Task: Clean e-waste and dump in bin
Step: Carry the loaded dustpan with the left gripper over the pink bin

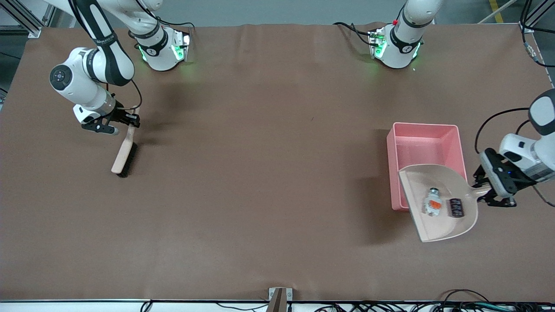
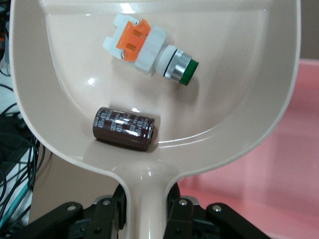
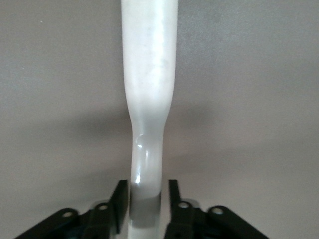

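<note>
- Right gripper (image 1: 130, 120), toward the right arm's end of the worktop (image 1: 260, 173): its jaws stand on either side of the handle of the brush (image 1: 124, 152), whose bristle end rests on the worktop. We cannot tell whether they grip or have let go.
- Bin (image 1: 425, 143), toward the left arm's end: one pink tub; we see nothing in it.
- Dustpan (image 1: 438, 203): one, beige, raised, partly over the bin's corner nearest the front camera.
- E-waste, both pieces in the dustpan: one white-grey piece (image 2: 149, 50) with orange and green parts, one dark block (image 2: 124, 128) nearer the handle.
- Left gripper (image 1: 488, 193): its jaws are clamped on the dustpan handle.
- Risks, in our judgement: much of the dustpan's mouth hangs outside the bin, so tipping now could drop pieces on the worktop; the rounded block may roll; the pan could knock the bin's rim.
- Count: two pieces, one dustpan, one bin, one brush.
</note>
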`<control>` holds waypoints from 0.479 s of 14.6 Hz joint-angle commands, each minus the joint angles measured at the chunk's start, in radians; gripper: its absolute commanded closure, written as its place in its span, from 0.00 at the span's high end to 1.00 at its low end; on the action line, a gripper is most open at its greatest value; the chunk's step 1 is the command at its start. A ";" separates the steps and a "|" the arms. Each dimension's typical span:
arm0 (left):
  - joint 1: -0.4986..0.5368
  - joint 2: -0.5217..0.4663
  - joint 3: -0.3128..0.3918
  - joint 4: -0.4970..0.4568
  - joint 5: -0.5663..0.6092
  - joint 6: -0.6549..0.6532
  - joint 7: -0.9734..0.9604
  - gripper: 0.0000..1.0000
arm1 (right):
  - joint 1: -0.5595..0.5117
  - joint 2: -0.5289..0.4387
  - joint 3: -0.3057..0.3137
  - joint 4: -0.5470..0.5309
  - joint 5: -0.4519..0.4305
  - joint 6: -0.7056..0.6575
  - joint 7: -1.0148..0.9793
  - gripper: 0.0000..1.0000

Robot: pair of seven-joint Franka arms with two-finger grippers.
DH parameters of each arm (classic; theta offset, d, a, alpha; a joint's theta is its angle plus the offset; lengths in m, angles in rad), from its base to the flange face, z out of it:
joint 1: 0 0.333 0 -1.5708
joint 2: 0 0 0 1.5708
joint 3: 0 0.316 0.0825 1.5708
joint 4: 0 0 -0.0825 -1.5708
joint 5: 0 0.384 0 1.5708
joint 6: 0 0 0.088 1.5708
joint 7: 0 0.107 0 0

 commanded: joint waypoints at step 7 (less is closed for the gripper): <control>0.149 -0.019 -0.008 -0.046 0.012 -0.128 0.182 0.00 | -0.003 0.003 -0.001 0.170 -0.001 -0.206 -0.009 1.00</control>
